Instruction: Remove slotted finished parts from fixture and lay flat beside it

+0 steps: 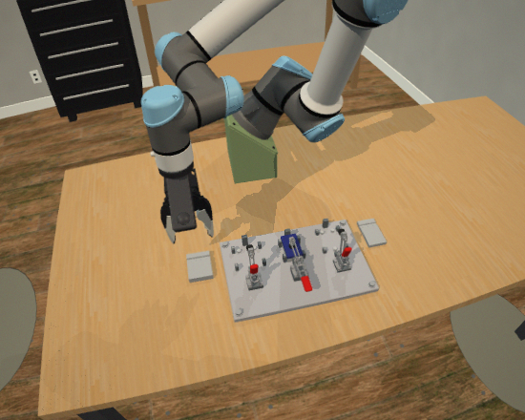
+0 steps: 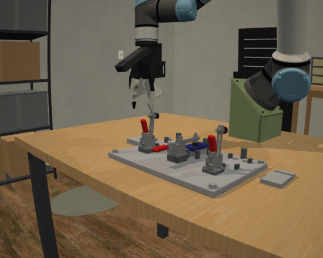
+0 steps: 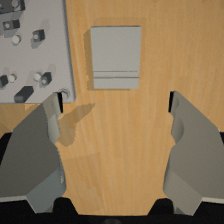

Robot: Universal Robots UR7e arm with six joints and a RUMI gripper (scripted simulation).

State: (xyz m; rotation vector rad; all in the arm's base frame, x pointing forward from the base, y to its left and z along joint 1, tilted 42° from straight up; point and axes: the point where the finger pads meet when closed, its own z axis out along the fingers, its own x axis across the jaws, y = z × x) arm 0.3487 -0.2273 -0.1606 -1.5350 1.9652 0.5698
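Note:
One grey slotted part [image 1: 199, 267] [image 3: 116, 50] lies flat on the table just left of the fixture plate [image 1: 269, 305] [image 2: 165, 173]; in the exterior view it shows partly behind the plate. The other grey slotted part [image 1: 372, 233] [image 2: 278, 179] lies flat on the table beyond the plate's other end. The blue blank [image 1: 291, 245] [image 2: 197, 146] sits in the middle station under a lowered clamp. The two outer clamps stand raised, with no part at their stations. My gripper [image 1: 190, 238] [image 2: 143, 107] [image 3: 115, 93] is open and empty, above the table near the first part.
The raised outer clamps [image 1: 254, 274] [image 1: 343, 258] have red handles and stick up from the plate. The middle clamp's red handle [image 1: 306, 283] points to the front. Small dark pins stand around the stations. The green robot base [image 1: 252, 157] [image 2: 255, 117] stands behind the fixture.

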